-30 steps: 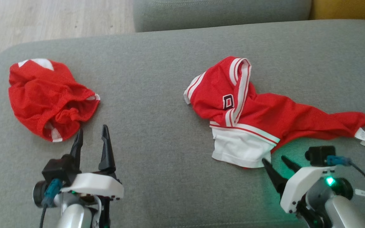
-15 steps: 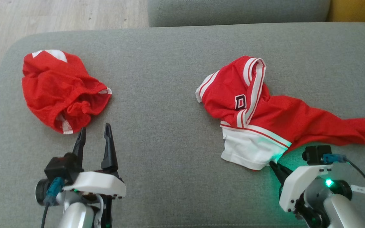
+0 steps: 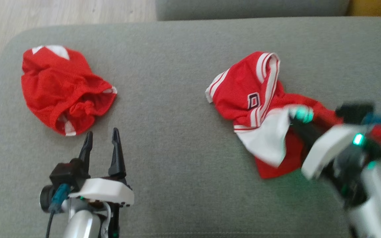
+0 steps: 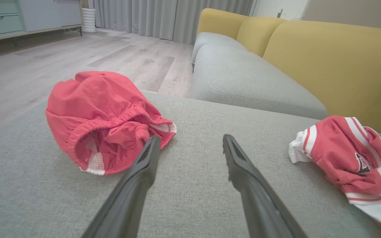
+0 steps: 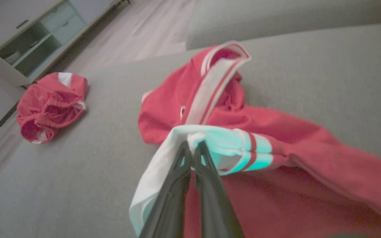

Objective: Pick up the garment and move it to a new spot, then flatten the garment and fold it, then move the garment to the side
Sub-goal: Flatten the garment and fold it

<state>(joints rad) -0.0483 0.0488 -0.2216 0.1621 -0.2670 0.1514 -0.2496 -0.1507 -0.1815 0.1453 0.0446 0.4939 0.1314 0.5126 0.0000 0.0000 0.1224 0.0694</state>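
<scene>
Red-white garment (image 3: pixel 260 96), R half of grey seat cushion (image 3: pixel 170 59): right tool (image 5: pixel 192 147), wide 1 s ago, now pinched on white hem (image 5: pixel 223 138) & lifting it, so pick-up has begun; R wrist view shows the pinch, blurred in head view; left tool (image 3: pixel 102 132) wide, empty, nr second red garment (image 3: pixel 61 89).

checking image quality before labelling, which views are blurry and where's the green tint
Head view: right gripper and arm motion-blurred, green glow on the white hem of the jersey; left gripper sharp. Right wrist view: soft, same teal cast. Left wrist view: sharp.
</scene>
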